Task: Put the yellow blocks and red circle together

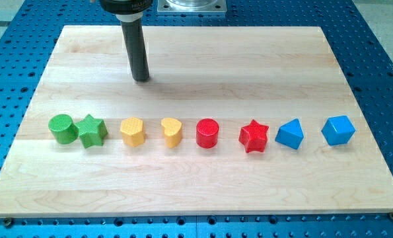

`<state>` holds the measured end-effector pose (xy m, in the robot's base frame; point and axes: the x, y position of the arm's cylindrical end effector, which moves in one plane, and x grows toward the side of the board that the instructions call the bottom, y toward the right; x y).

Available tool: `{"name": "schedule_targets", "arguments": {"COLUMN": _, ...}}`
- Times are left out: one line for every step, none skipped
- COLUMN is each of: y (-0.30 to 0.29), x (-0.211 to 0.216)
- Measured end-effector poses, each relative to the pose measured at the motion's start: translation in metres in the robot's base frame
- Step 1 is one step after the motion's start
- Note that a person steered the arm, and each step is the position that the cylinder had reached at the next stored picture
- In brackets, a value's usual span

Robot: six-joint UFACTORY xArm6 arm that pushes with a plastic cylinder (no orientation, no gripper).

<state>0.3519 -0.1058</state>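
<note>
A yellow hexagon block [133,131] and a yellow heart block [172,131] stand side by side in a row across the middle of the wooden board, with a small gap between them. The red circle block [207,133] stands just to the right of the yellow heart, also apart from it. My tip [142,79] rests on the board toward the view's top, above the yellow hexagon and well clear of every block.
The same row holds a green circle [63,128] touching a green star [92,130] at the left, and a red star [253,136], a blue triangle [290,134] and a blue cube [338,130] at the right. The wooden board [196,185] lies on a blue perforated table.
</note>
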Motion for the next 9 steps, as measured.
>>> {"name": "schedule_targets", "arguments": {"y": 0.002, "x": 0.006}}
{"name": "schedule_targets", "arguments": {"y": 0.001, "x": -0.011}}
{"name": "schedule_targets", "arguments": {"y": 0.003, "x": -0.015}}
{"name": "schedule_targets", "arguments": {"y": -0.01, "x": 0.006}}
{"name": "schedule_targets", "arguments": {"y": -0.022, "x": 0.039}}
{"name": "schedule_targets", "arguments": {"y": -0.03, "x": 0.065}}
{"name": "schedule_targets", "arguments": {"y": -0.021, "x": 0.106}}
{"name": "schedule_targets", "arguments": {"y": -0.021, "x": 0.148}}
{"name": "schedule_targets", "arguments": {"y": -0.022, "x": 0.175}}
